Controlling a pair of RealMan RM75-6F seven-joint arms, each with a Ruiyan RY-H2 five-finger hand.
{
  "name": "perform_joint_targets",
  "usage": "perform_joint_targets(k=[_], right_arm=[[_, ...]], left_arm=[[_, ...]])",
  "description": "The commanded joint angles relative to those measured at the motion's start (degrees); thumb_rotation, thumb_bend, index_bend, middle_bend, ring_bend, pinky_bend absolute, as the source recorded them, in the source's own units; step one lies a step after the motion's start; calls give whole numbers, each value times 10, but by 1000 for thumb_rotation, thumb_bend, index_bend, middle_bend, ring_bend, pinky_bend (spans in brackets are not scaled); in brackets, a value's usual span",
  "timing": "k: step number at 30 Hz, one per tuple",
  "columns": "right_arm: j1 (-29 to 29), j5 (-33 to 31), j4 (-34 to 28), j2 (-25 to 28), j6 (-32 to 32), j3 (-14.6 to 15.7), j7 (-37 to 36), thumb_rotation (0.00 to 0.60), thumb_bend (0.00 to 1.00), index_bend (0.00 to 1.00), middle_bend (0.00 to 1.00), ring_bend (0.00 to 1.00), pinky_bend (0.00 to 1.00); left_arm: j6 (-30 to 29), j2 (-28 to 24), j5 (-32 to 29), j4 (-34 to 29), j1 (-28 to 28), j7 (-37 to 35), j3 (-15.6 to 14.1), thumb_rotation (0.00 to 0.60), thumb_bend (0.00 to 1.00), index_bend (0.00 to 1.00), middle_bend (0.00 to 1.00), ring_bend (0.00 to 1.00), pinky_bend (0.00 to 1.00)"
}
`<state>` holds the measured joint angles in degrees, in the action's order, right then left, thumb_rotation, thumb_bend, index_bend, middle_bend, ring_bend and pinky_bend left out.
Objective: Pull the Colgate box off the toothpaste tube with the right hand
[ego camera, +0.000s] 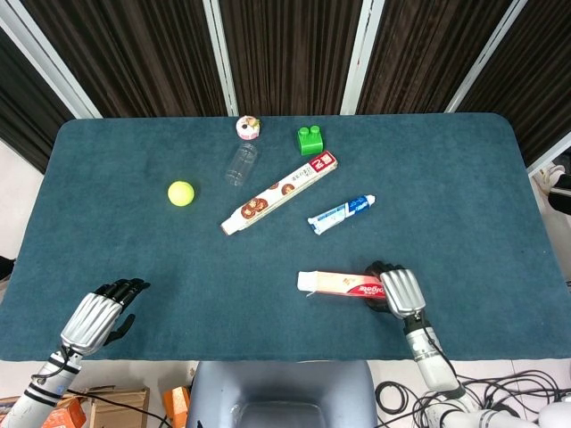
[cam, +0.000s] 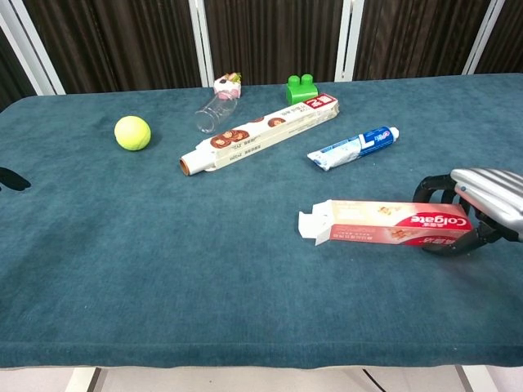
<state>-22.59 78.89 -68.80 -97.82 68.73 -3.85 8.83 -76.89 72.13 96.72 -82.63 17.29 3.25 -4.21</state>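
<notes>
The red and white Colgate box [ego camera: 335, 283] [cam: 384, 222] lies flat near the table's front edge, its open flap end pointing left. My right hand [ego camera: 400, 292] [cam: 482, 200] wraps the box's right end, fingers curled over the far side and thumb against the near side. A blue and white toothpaste tube [ego camera: 342, 212] [cam: 353, 147] lies on its own behind the box, touching neither box nor hand. My left hand [ego camera: 94, 316] hovers over the front left corner with fingers apart, holding nothing; in the chest view only a dark fingertip [cam: 12, 180] shows.
A long biscuit box [ego camera: 281, 192] [cam: 261, 135] lies diagonally at mid-table. Behind it are a green block [ego camera: 310, 140] [cam: 301, 88] and a tipped clear cup [ego camera: 241, 162] [cam: 214, 110]. A yellow tennis ball [ego camera: 181, 193] [cam: 132, 132] sits to the left.
</notes>
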Motion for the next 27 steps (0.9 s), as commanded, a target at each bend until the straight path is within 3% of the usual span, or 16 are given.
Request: perform_joint_targets(k=[1, 5, 10, 18, 27], right_arm=[[3, 8, 7, -4, 10, -2, -7, 600, 232, 514, 422, 481, 554], [7, 20, 13, -6, 29, -4, -17, 600, 324, 576, 472, 529, 597], [7, 50, 18, 8, 50, 0, -40, 600, 337, 581, 476, 532, 600], [-8, 147, 34, 79, 90, 34, -78, 600, 337, 537, 476, 518, 602], [-7, 227, 97, 125, 162, 53, 23, 600, 337, 495, 476, 464, 552]], left_arm=[[1, 0, 0, 0, 0, 1, 0, 600, 456, 223, 229, 239, 433], [3, 1, 0, -1, 1, 3, -1, 600, 457, 223, 229, 240, 434], [6, 2, 1, -2, 2, 7, -2, 600, 456, 223, 230, 240, 434], [12, -1, 0, -6, 4, 6, -4, 600, 457, 223, 231, 241, 436], [19, -6, -4, -14, 4, 5, -5, 600, 456, 223, 230, 242, 438]])
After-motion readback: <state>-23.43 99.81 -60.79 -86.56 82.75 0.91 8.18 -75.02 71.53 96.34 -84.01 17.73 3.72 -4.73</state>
